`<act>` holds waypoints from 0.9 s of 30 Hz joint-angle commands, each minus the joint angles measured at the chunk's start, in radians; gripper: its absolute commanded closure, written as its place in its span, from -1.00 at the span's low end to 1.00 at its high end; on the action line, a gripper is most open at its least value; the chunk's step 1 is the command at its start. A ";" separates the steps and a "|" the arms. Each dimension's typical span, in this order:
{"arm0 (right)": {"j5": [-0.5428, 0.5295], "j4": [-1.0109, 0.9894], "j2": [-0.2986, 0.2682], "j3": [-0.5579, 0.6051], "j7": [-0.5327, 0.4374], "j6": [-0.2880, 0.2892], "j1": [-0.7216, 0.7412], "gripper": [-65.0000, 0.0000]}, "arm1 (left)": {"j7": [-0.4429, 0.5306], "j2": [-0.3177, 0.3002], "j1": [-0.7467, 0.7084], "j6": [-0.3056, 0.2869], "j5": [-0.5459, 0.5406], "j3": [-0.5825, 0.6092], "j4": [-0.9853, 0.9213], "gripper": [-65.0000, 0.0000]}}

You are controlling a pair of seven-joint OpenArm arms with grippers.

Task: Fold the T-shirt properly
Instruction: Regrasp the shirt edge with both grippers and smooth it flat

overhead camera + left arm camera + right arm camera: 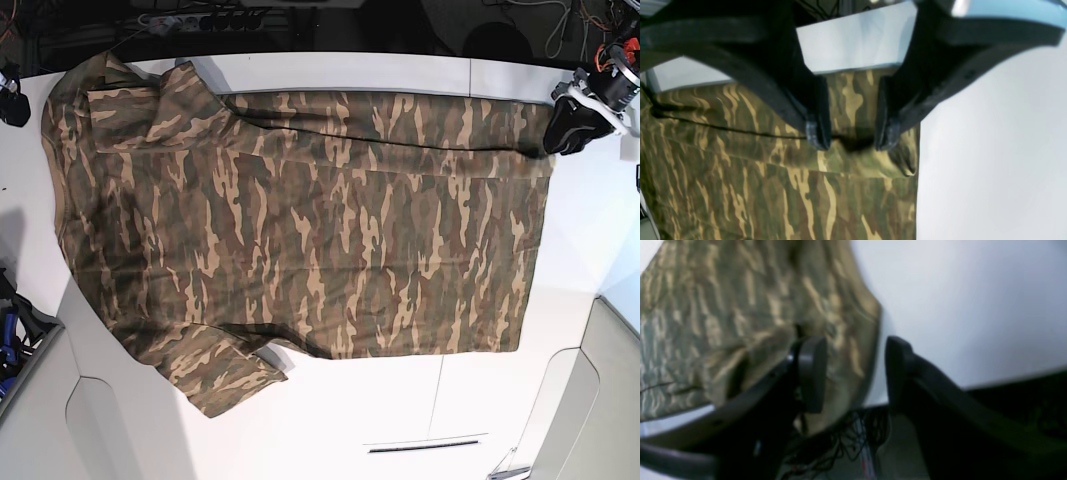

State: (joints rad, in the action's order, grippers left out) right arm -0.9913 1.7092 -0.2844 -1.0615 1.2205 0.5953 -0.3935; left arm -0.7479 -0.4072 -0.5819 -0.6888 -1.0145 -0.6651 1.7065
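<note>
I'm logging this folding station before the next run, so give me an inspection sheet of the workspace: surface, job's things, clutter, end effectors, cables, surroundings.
Surface: white table, with seams and a slot near the front edge.
Job's things: camouflage T-shirt spread nearly flat, collar end at the base view's left; one sleeve sticks out at the front, the far long edge is folded over.
Clutter: nothing seen on the table.
End effectors: left end effector open, fingertips held well above the folded fabric edge by the hem corner; right end effector open, above the shirt's edge, view blurred.
Cables: tangled wires below the table edge; more behind it.
Surroundings: power strip behind the table; dark background.
</note>
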 commanded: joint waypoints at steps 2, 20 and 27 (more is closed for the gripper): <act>-0.048 0.050 -0.014 -0.003 -0.011 0.004 -0.012 0.13 | 0.016 -0.016 -0.003 -0.009 -0.021 -0.010 0.016 0.20; 0.187 0.048 0.016 0.433 -0.198 0.002 -0.014 0.13 | 0.016 0.027 0.019 -0.009 -0.021 -0.010 0.016 0.20; 0.259 0.034 0.016 0.474 -0.236 -0.006 -0.014 0.13 | 0.010 0.041 0.019 -0.009 -0.021 -0.010 0.016 0.20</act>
State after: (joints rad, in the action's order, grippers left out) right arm -0.7177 1.7313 -0.2527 -0.5812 1.0042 0.5865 -0.4072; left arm -0.7555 -0.3538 -0.5591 -0.6888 -1.0145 -0.6670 1.7065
